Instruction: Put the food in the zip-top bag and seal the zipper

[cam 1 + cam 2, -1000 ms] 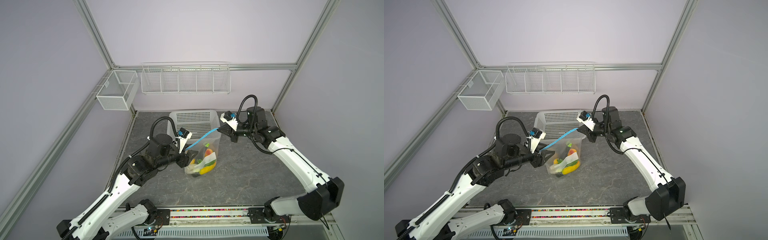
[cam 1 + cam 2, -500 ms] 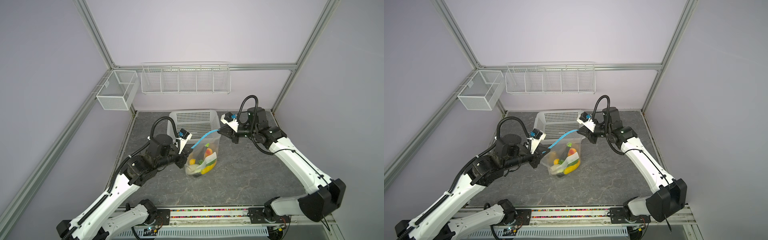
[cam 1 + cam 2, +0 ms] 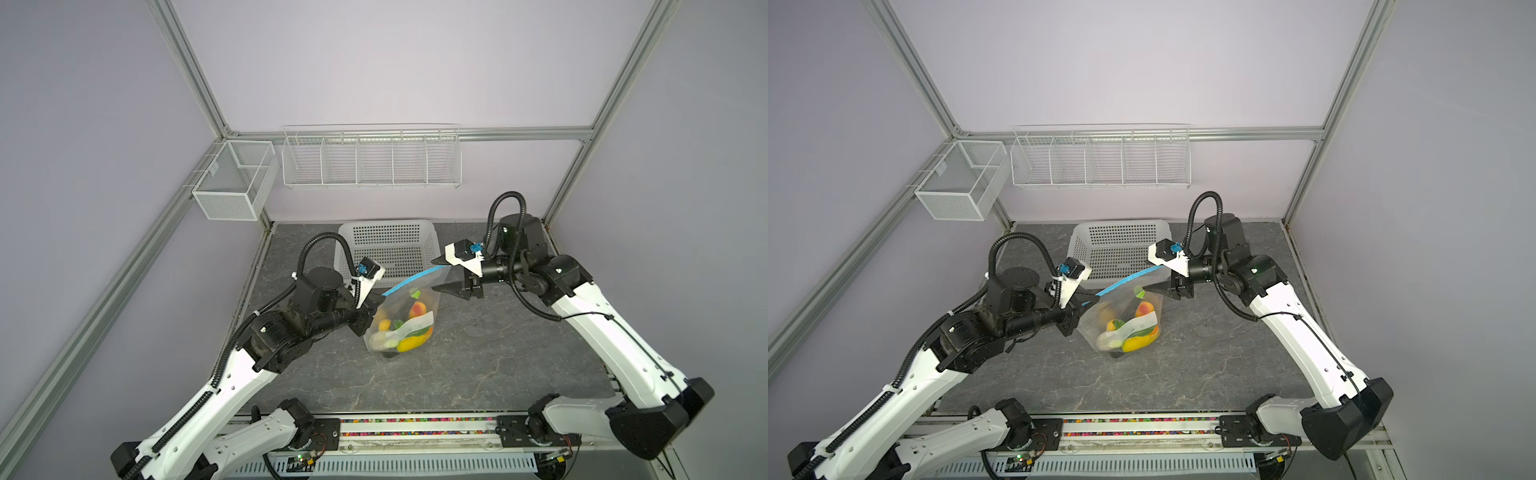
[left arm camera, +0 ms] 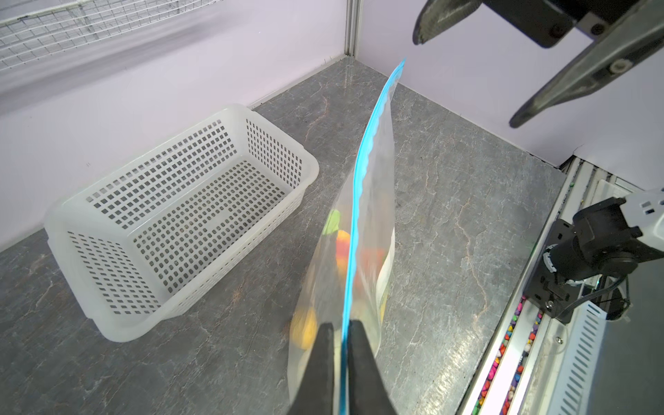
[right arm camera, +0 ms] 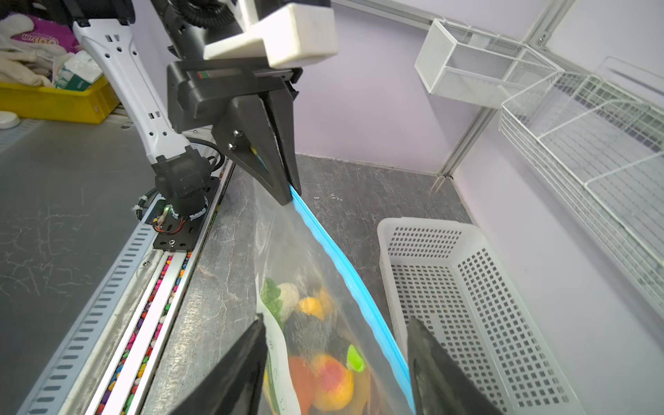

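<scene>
1. Zip-top bag (image 3: 399, 318): bottom on the grey tabletop (image 3: 478, 353), near the empty white perforated basket (image 3: 386, 226); the food (image 3: 411, 330) lies inside.
2. Zipper (image 4: 359, 187): the blue strip appears closed along its visible length, so sealing looks nearly complete.
3. Left gripper (image 4: 340, 325): fingers pinched narrowly on one zipper end.
4. Right gripper (image 3: 438, 274): fingers wide, straddling the other end and holding nothing.
5. Remaining: confirm the seal and release.

Robot lab cell: aluminium frame (image 3: 195, 79), lilac panels (image 3: 374, 62), rail-mounted arms (image 3: 232, 382).

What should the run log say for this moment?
left claw: shut on zipper | right claw: open, gripping nothing | food: inside zip-top bag | seal: cannot tell
</scene>
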Action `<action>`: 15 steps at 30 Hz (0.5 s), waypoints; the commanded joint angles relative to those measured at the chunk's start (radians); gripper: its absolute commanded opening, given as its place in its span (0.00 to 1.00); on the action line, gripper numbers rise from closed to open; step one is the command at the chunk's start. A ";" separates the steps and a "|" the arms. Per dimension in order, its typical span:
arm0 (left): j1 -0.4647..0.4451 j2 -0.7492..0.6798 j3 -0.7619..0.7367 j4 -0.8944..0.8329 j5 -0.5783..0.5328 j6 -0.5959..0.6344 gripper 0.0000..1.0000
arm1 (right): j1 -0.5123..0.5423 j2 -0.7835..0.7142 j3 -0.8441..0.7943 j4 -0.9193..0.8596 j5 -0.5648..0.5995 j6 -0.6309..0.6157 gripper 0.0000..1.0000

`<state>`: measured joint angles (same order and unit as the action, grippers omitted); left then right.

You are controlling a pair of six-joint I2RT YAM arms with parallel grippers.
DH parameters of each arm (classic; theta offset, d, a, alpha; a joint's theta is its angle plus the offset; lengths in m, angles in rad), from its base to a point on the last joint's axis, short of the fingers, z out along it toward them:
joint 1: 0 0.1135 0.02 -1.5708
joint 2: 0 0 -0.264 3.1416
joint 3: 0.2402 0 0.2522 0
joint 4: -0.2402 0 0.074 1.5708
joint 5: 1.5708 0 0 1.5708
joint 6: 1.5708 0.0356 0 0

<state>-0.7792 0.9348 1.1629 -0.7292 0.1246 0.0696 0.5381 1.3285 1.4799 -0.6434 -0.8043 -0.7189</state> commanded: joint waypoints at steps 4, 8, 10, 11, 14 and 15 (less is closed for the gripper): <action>0.005 -0.041 -0.007 0.065 0.007 0.061 0.02 | 0.076 0.152 0.177 -0.188 0.036 -0.192 0.62; 0.005 -0.050 -0.017 0.077 -0.008 0.071 0.02 | 0.099 0.233 0.268 -0.271 0.080 -0.224 0.58; 0.005 -0.052 -0.020 0.077 -0.005 0.074 0.02 | 0.113 0.260 0.295 -0.296 0.094 -0.232 0.57; 0.005 -0.054 -0.023 0.079 -0.002 0.076 0.03 | 0.118 0.268 0.300 -0.300 0.100 -0.235 0.57; 0.005 -0.052 -0.026 0.076 0.004 0.081 0.03 | 0.137 0.290 0.315 -0.306 0.116 -0.244 0.57; 0.006 -0.052 -0.027 0.074 0.004 0.084 0.03 | 0.143 0.297 0.320 -0.307 0.118 -0.246 0.56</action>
<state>-0.7792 0.8936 1.1454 -0.6842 0.1246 0.1230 0.6636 1.6192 1.7710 -0.8993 -0.6952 -0.9142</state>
